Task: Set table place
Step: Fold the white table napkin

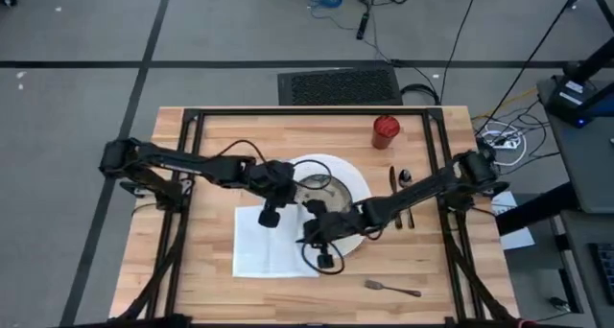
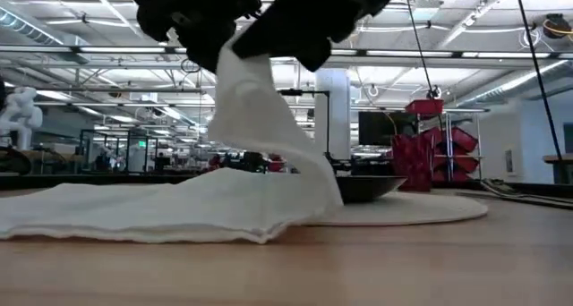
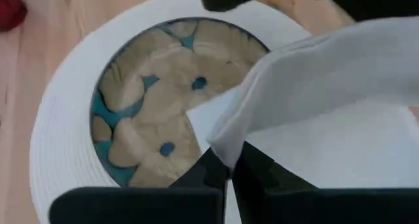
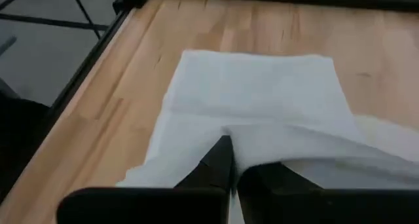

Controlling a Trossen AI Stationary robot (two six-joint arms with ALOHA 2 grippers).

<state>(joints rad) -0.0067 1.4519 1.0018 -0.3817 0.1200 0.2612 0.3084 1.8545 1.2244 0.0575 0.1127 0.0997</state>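
both arms meet over the middle of the table (image 1: pixel 221 136). the left gripper (image 1: pixel 270 216) and the right gripper (image 1: pixel 326 261) each pinch a fold of the white napkin (image 1: pixel 273 242) — jaws closed tight on the cloth in both wrist views. in the low view the napkin rises in a peak between them, the rest lying flat on the wood, one edge draped against the white placemat (image 1: pixel 360 189). the bowl (image 1: pixel 317 189) sits on that placemat, just beside the lifted cloth. the red cup (image 1: pixel 386 131) stands near the far edge; knife (image 1: pixel 392 189) and spoon (image 1: pixel 406 189) lie right of the placemat — the fork (image 1: pixel 391 289) lies apart, near the front edge.
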